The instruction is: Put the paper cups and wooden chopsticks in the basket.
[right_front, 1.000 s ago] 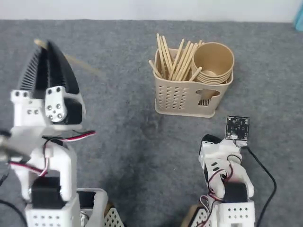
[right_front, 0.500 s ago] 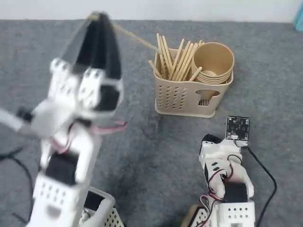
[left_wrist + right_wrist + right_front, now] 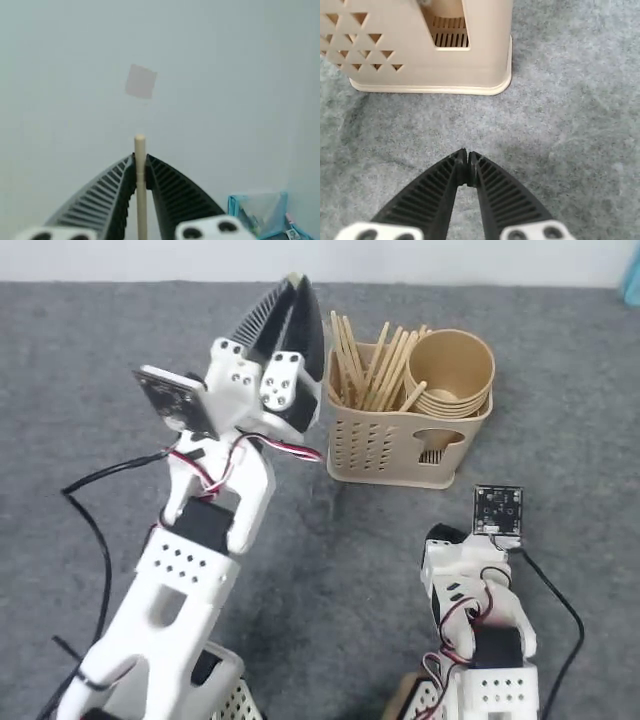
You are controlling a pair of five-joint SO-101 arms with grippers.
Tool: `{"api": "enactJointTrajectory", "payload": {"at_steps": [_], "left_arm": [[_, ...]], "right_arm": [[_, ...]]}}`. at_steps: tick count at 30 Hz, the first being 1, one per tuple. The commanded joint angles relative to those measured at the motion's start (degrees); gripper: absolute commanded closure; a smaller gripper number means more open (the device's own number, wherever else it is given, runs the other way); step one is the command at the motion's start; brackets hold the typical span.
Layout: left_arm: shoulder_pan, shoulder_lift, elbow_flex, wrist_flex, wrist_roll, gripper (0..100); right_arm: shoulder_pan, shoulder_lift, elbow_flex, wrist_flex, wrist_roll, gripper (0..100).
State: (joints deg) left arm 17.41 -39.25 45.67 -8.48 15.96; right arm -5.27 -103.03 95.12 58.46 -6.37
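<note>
Surface: a grey felt-like mat (image 3: 560, 440) covers the table, and a pale wall (image 3: 75, 75) rises behind it.
Left pincer (image 3: 293, 282): it is raised and pointing toward the wall, with its jaws clamped on a single chopstick (image 3: 141, 190).
Held chopstick: it hangs down crosswise between the jaws, and its blunt end pokes just past the tips.
Basket (image 3: 385, 445): it sits just beside the left pincer, to its right and lower down.
Bundle of chopsticks (image 3: 370, 365): they lean in the basket's compartment nearer the left pincer, fanned out toward its tips.
Paper cups (image 3: 450, 370): they are nested in the far compartment, beyond the bundle as seen from the left pincer.
Right pincer (image 3: 466, 167): it is low over the mat with its jaws together and nothing between them. The basket wall (image 3: 470, 65) stands ahead of its tips, apart from them.
Step in hand: this looks like the last chopstick on its way to the basket, with only the drop left to do.
Risk, aim: the pincer points at the wall rather than down, so letting go from here would likely send it over the rim or onto the mat.
Risk, collision: swinging the left pincer right could knock the leaning bundle and tip sticks out, or nudge the light basket.
Risk, grip: the stick is held across the jaw tips, so it may slide through the jaws when the left pincer tilts.
</note>
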Motion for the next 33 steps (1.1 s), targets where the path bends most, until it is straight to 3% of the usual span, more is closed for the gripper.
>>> {"api": "enactJointTrajectory", "payload": {"at_steps": [1,5,8,16,23,30,33], "left_arm": [[0.53,1.14,1.27,-2.64,0.53,99],[0.53,2.55,1.1,-2.64,0.53,98],[0.53,2.55,0.13,-0.62,0.62,92],[0.09,0.0,-7.78,19.96,0.79,76],[0.09,-14.51,-8.92,36.31,0.79,81],[0.09,-29.89,-8.66,48.97,0.79,100],[-0.18,-35.43,-8.66,54.77,0.88,99]], "right_arm": [[0.13,-0.92,0.7,-0.22,0.97,99.2],[0.22,-0.92,0.7,-0.22,0.97,99.2],[0.4,-0.92,0.7,-0.22,0.97,99.2],[0.4,-0.92,0.7,-0.31,1.05,99.2],[0.48,-0.92,0.7,-0.31,1.05,99.2],[0.57,-1.01,0.18,0.13,0.79,99.2],[0.57,-1.01,-0.7,0.84,0.7,99.2]]}}
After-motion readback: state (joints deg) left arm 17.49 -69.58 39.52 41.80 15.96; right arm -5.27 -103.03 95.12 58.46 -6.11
